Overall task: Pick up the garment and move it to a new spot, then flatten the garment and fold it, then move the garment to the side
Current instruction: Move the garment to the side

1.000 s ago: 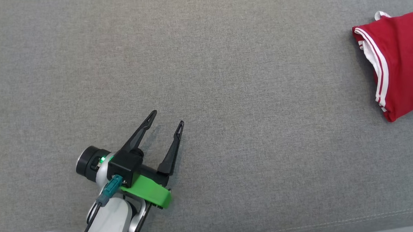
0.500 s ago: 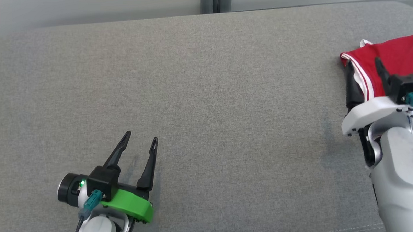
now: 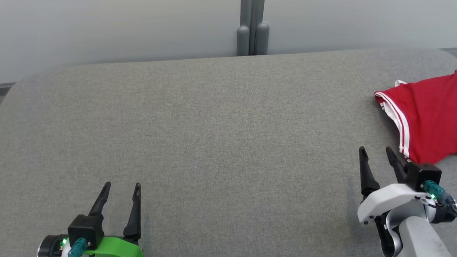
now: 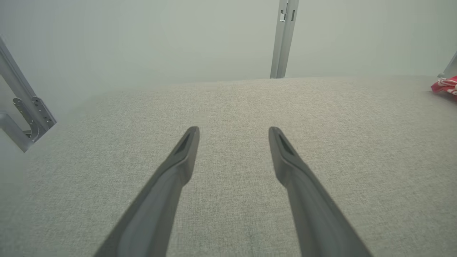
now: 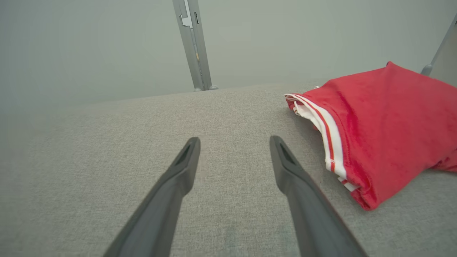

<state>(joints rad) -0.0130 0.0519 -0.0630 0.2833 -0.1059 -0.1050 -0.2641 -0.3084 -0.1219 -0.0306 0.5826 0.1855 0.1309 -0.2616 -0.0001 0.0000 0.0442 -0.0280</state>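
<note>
Red garment with white stripe trim lies in a compact folded bundle at the far right of the grey fabric counter, close to its right edge. The fold is a bit loose and layers bunch at the near corner.

Left hand is low at front left, fingers spread wide with nothing between them, well apart from the garment. Right hand is at front right, also spread wide and empty. Its tips are near the garment's near hem, not touching as far as I can tell. In the right wrist view the garment sits right of the fingers, not between them.

Progress, my read: likely at or near the end. The garment looks folded and parked to the side with both hands free, so all 3 steps seem done. I can't rule out a fresh start, since the bundle is not crisp. If it is the end, little is left beyond maybe tidying the fold.
</note>
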